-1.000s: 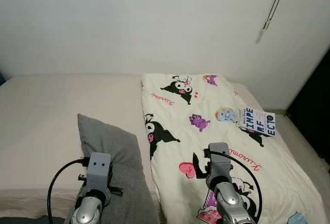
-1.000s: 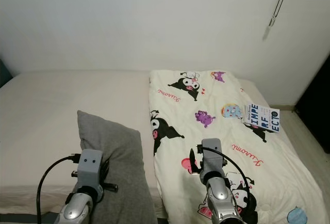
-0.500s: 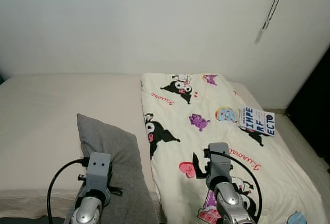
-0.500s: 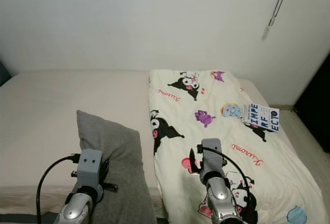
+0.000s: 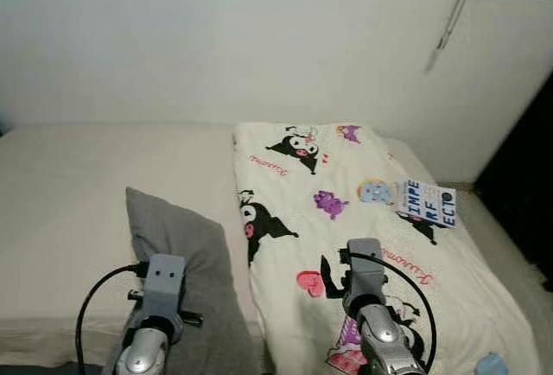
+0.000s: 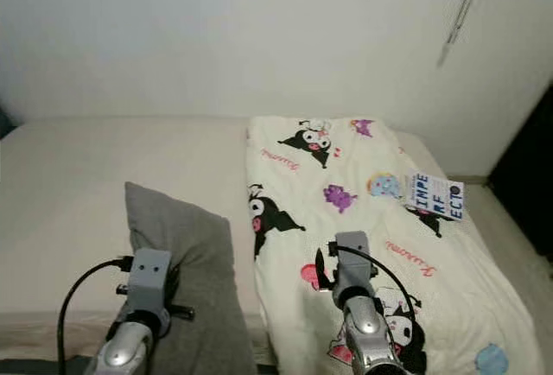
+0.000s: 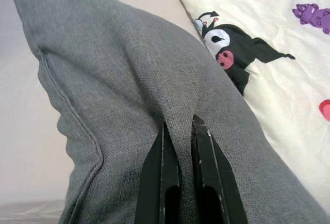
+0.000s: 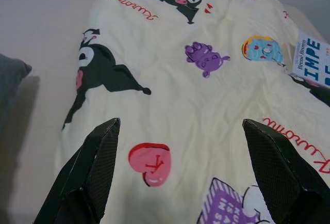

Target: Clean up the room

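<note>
Two grippers: both low at the bed's near edge.
Left gripper (image 7: 178, 131): fingers pinched narrow on a raised fold of the grey pillow (image 5: 177, 250).
Right gripper (image 8: 183, 167): fingers spread wide, hovering above the cartoon-print blanket (image 5: 346, 211), touching nothing.
Pillow: plain grey woven cloth with a piped seam, lying on the beige mattress (image 5: 60, 193), its right side just beside the blanket's left edge.
Blanket: cream, printed with black-and-white characters, hearts and red script, covering the bed's right half.
Book (image 5: 427, 203): white with blue letters, lying near the blanket's right edge.
Open room: bare mattress left of the pillow, back to the white wall (image 5: 216, 38).
Right margin: a strip of floor, then a dark opening.
</note>
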Robot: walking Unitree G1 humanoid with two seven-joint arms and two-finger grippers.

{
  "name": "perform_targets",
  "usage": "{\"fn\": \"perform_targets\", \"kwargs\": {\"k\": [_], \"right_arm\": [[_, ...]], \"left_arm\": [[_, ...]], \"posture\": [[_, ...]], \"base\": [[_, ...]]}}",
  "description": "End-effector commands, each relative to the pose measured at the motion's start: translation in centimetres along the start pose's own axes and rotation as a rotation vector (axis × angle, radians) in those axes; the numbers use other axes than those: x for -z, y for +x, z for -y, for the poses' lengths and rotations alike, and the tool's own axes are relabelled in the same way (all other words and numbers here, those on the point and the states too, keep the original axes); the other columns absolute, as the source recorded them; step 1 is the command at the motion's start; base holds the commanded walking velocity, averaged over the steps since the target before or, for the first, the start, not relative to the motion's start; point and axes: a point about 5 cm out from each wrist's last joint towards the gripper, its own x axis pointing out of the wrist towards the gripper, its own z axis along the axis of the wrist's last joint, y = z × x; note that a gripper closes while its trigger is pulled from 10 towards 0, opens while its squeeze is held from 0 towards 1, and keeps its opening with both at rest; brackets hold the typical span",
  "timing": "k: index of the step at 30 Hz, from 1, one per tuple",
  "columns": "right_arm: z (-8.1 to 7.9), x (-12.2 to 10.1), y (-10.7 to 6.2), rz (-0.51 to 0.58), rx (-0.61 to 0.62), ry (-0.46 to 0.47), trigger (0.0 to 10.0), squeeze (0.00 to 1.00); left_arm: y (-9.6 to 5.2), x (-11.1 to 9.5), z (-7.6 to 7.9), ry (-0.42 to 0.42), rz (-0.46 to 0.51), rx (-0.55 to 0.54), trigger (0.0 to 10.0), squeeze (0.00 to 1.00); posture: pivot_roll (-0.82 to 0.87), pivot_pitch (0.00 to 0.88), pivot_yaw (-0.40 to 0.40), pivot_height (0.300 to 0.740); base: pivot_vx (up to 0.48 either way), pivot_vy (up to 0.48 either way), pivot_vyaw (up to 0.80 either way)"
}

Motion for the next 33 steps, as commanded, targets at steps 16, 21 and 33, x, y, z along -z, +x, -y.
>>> {"fn": "perform_targets", "kwargs": {"k": [16, 21, 33], "right_arm": [[0.14, 0.52, -0.29, -0.013, 0.010, 0.017, 10.0, 0.00], [0.15, 0.44, -0.24, -0.012, 0.003, -0.010, 10.0, 0.00], [-0.13, 0.28, -0.13, -0.008, -0.017, -0.036, 10.0, 0.00]], "left_arm": [[0.23, -0.91, 0.12, -0.005, 0.053, 0.006, 10.0, 0.00], [0.27, -0.91, 0.17, -0.011, 0.054, 0.005, 10.0, 0.00], [0.17, -1.13, 0.14, -0.011, 0.062, -0.003, 10.0, 0.00]], "posture": [[0.05, 0.094, -0.016, 0.740], [0.05, 0.094, -0.018, 0.740], [0.05, 0.099, -0.019, 0.740]], "base": [[0.000, 0.000, 0.00], [0.000, 0.000, 0.00], [0.000, 0.000, 0.48]]}}
